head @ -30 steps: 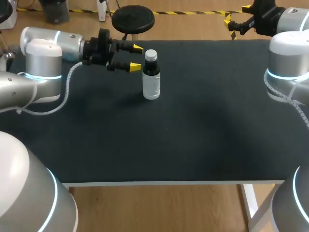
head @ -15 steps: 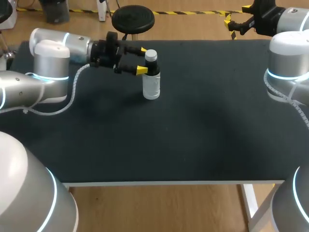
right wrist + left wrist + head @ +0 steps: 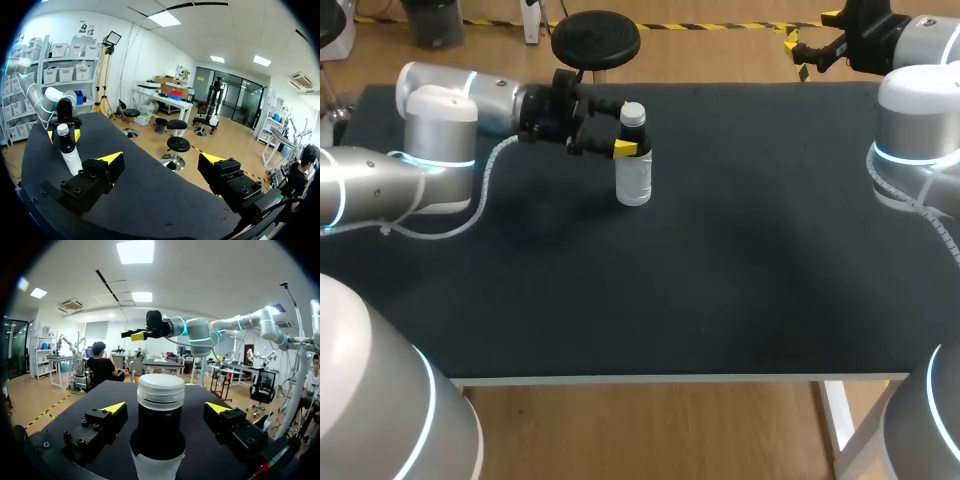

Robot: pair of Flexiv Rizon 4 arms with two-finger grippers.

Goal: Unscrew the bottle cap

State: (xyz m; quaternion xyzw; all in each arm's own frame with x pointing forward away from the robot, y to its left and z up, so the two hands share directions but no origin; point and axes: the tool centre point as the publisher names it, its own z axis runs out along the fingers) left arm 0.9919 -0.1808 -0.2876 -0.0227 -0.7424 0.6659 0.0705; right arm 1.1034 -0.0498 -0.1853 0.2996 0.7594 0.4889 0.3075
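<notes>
Yellow tips on the left gripper (image 3: 166, 408) are sitting one on each side of the bottle (image 3: 158, 437), level with its dark upper part just below the cap (image 3: 161, 390). In the left wrist view a strip of table is showing between each finger and the bottle, so the jaws are standing apart around it and are not pinching it. From the head view the same gripper (image 3: 620, 126) is reaching in sideways, its near tip just in front of the bottle's dark shoulder and its far tip behind the neck. The left arm (image 3: 440, 125) is coming in low from the table's far left corner, lying roughly level with the surface.

The bottle (image 3: 634, 160) is standing upright on the black table (image 3: 720, 260), in the far middle part, with a pale lower body, a dark band above it, and a pale ribbed cap (image 3: 633, 113) sitting on top.

The right gripper (image 3: 161, 160) is hanging wide open with nothing between its fingers, well apart from the bottle (image 3: 67, 147), which is showing ahead of it and off to one side across the table. In the head view it (image 3: 812, 42) is hovering past the far right edge, with the right arm (image 3: 915, 110) rising at that side.
</notes>
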